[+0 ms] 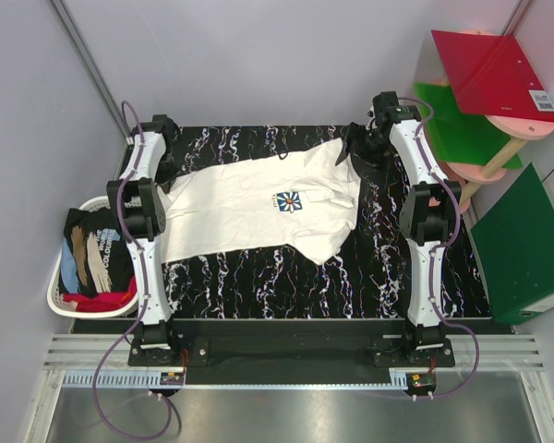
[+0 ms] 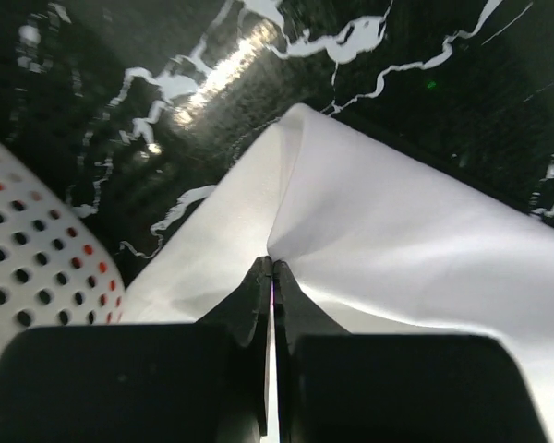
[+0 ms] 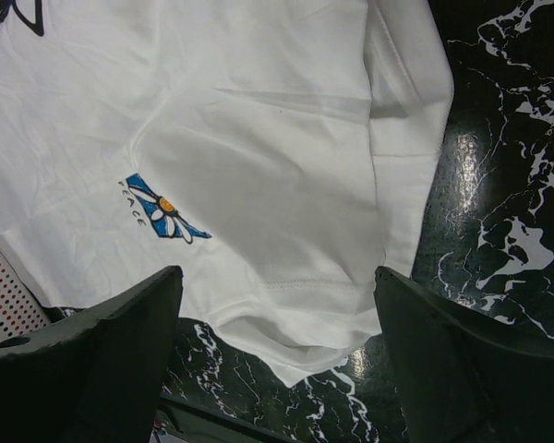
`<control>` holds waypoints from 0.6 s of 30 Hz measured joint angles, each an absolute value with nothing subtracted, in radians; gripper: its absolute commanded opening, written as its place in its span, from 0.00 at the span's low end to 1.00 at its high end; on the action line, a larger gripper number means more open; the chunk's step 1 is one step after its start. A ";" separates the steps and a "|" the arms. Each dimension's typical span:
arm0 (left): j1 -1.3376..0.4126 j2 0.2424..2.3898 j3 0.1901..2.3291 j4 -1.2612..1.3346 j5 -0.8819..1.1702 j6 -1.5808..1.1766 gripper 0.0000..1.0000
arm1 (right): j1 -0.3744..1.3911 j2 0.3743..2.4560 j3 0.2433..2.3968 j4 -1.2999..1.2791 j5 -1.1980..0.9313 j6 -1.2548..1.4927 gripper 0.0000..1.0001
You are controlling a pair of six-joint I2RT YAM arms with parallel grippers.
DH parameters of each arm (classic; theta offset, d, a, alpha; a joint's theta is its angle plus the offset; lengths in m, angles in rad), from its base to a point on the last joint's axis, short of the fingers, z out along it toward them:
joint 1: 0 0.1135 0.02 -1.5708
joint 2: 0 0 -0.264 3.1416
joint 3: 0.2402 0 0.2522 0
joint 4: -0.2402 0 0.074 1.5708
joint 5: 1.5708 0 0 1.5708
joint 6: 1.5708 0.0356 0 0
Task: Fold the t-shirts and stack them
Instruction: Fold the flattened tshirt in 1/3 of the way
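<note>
A cream-white t-shirt with a small blue flower print lies spread on the black marbled table. My left gripper is at the shirt's far left edge. In the left wrist view the gripper is shut on a pinched fold of the white cloth. My right gripper is at the shirt's far right corner. In the right wrist view it is open, with its jaws wide apart over a hem corner of the shirt. It holds nothing.
A white perforated basket at the table's left holds a black tee with tan and blue streaks and a red one. A stiff red board and green boards stand right of the table.
</note>
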State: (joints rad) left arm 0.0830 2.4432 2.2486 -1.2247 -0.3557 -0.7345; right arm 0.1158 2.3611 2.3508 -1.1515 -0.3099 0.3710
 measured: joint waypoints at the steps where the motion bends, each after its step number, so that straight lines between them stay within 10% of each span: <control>1: 0.084 2.428 2.249 -1.224 -0.366 -0.735 0.00 | 0.116 2.361 2.350 -1.149 -0.311 0.371 0.91; 18: 0.099 2.376 2.370 -1.197 -0.453 -0.738 0.00 | 0.116 2.361 2.312 -1.141 -0.326 0.371 0.90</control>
